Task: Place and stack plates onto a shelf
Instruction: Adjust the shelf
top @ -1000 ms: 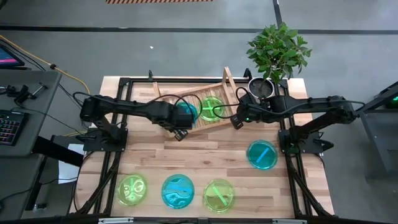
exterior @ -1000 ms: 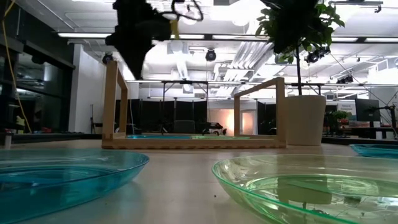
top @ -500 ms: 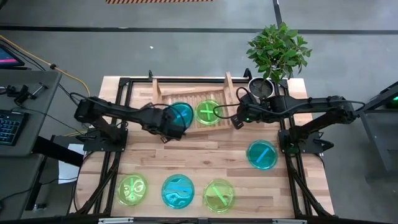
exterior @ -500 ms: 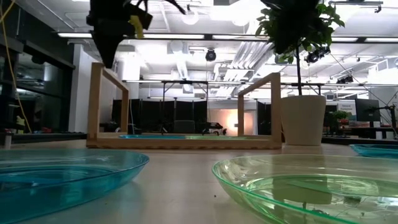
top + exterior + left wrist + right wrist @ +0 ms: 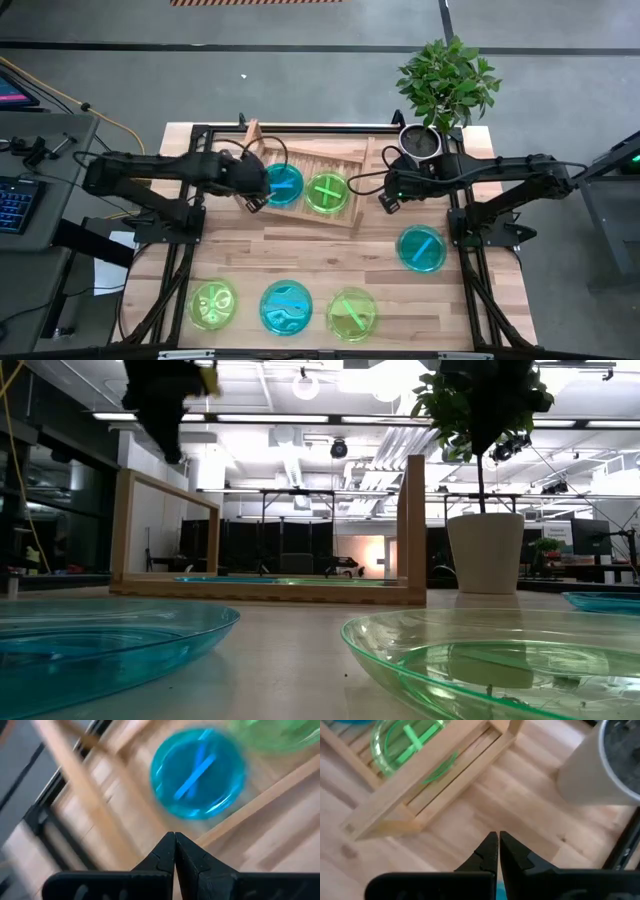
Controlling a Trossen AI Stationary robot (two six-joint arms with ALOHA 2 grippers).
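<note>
- Left gripper [image 5: 252,195]: fingers together, empty, beside shelf [image 5: 352,217] end.
- Right gripper [image 5: 385,201]: fingers together, opposite end.
- Blue plate [image 5: 284,185] and green plate [image 5: 327,192] side by side on shelf.

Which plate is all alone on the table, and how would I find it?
Start at the potted plant at the table's far right corner, then come toward the near edge, past the right gripper. The blue plate lies there by itself, with one light bar across it, apart from the three plates in the front row.
</note>
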